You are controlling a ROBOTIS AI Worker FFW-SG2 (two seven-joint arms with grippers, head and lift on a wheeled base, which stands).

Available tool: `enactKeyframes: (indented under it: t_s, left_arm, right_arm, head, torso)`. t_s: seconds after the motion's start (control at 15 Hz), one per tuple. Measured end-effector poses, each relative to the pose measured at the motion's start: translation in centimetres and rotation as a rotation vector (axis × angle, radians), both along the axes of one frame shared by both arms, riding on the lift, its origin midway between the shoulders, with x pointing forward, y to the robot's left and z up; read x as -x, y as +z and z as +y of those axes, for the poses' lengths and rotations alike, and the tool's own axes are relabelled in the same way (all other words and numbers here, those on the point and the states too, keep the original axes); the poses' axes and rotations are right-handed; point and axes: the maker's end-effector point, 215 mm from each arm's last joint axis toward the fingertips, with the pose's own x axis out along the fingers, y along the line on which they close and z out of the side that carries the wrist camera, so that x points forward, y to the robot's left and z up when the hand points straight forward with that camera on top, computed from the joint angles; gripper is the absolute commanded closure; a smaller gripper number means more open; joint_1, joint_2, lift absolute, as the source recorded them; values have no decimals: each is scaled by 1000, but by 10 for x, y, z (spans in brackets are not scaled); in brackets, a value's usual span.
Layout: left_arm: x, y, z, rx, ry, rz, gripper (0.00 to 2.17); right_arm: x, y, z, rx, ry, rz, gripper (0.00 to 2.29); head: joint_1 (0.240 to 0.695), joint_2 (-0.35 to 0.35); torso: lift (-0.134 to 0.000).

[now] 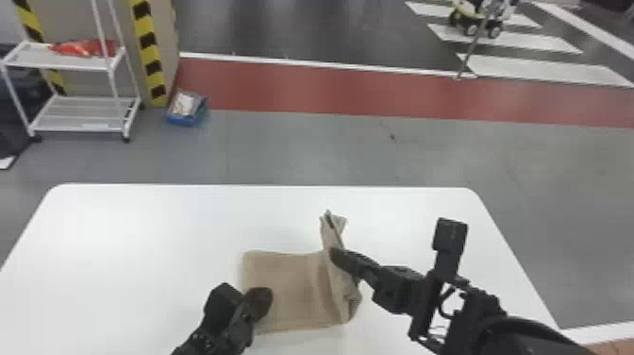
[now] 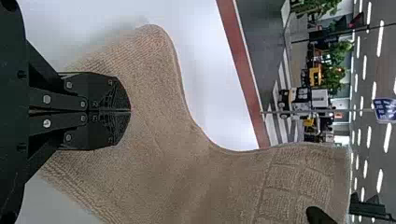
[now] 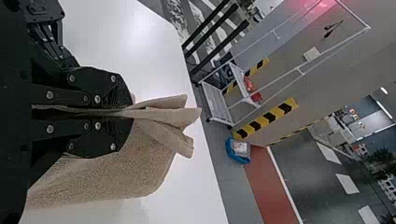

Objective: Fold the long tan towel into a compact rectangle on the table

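White and smooth, the round-cornered table point(image 1: 141, 226) stands before a grey floor point(image 1: 292, 146) crossed by a red band point(image 1: 283, 89). Beyond it, from the head view, I see a white metal shelf cart point(image 1: 28, 57) with something red on top, and a blue bin point(image 1: 186, 119) near a yellow-and-black striped post point(image 1: 151, 59). Around the middle of the table's near half is the tan, fine-ribbed cloth towel point(image 1: 292, 292). Much of it lies flat in a squarish panel, while its right side stands up in a bunched, narrow ridge. The left gripper point(image 1: 262, 300) is at the flat panel's left edge; the right gripper point(image 1: 334, 250) is at the raised ridge.

Over in the left wrist view, the left gripper point(image 2: 130, 110) has its two black fingers pressed together, tips meeting over the towel. The cloth spreads out around them, one edge curving in a deep sweep.

Looking along the right wrist view, the right gripper point(image 3: 131, 113) pinches the towel between its fingers. Several layered folds jut past the fingertips, and a broad, rounded flap of cloth hangs beside them, above the white tabletop.
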Motion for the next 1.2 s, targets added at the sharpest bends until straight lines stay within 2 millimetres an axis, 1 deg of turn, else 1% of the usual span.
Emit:
enactKeyframes:
  t_s: [0.13, 0.27, 0.53, 0.67, 0.87, 1.2]
  left_arm:
    - [1, -1, -1, 0, -2, 2, 1895]
    - [1, -2, -2, 3, -3, 2, 1895]
    - [-1, 3, -4, 15, -7, -6, 1895]
    - [-1, 5, -5, 23, -8, -9, 1895]
    - [0, 6, -8, 30, -10, -10, 1895]
    - [6, 5, -10, 33, -15, -11, 1895]
  right_arm:
    - [-5, 2, 13, 8, 17, -7, 1058]
    - [-10, -1, 23, 21, 28, -5, 1058]
    - [-9, -22, 42, 47, 61, 17, 1058]
    - [-9, -28, 47, 50, 66, 17, 1058]
    - [-11, -30, 53, 55, 66, 8, 1058]
    - [-10, -42, 73, 57, 83, 3, 1058]
  head:
    - [695, -167]
    - [695, -151]
    - [695, -134]
    - [695, -126]
    - [695, -123]
    - [695, -101]
  torso:
    - [0]
    - [0]
    - [0]
    - [0]
    - [0]
    - [0]
